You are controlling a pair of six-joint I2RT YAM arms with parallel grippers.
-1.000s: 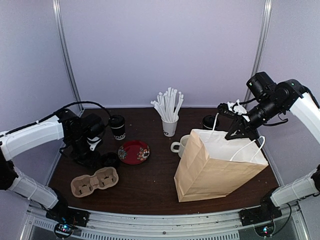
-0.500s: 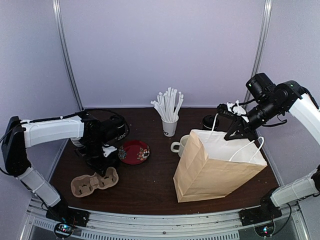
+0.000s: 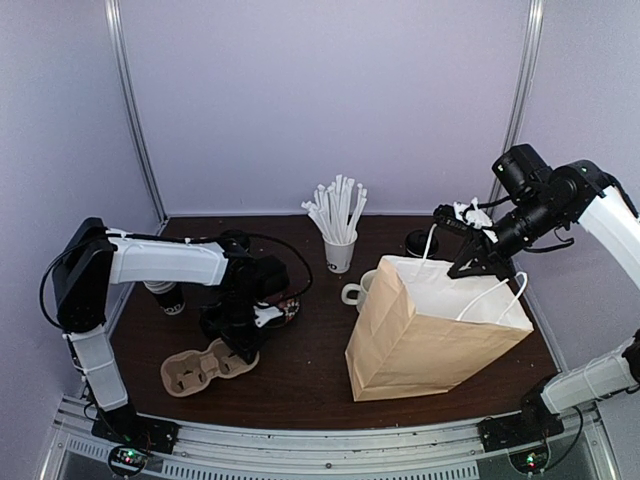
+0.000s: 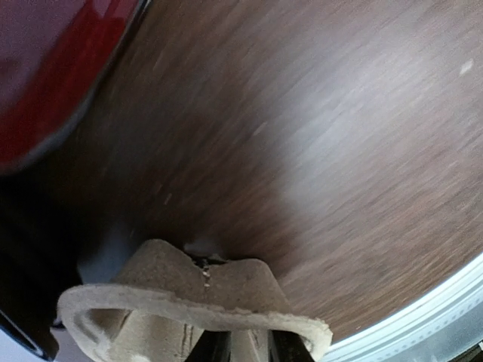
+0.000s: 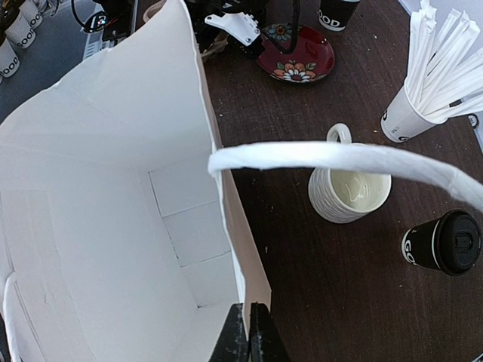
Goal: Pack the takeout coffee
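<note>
Left of left tool, coffee cup, apart

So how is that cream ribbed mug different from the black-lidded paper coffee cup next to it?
The cream ribbed ceramic mug has a handle; the black-lidded paper coffee cup has none. The mug is open and looks empty; the coffee cup is closed by its lid. The mug is plain cream; the coffee cup shows black with white lettering. Both stand upright on the dark wooden table beside the paper bag.
</note>
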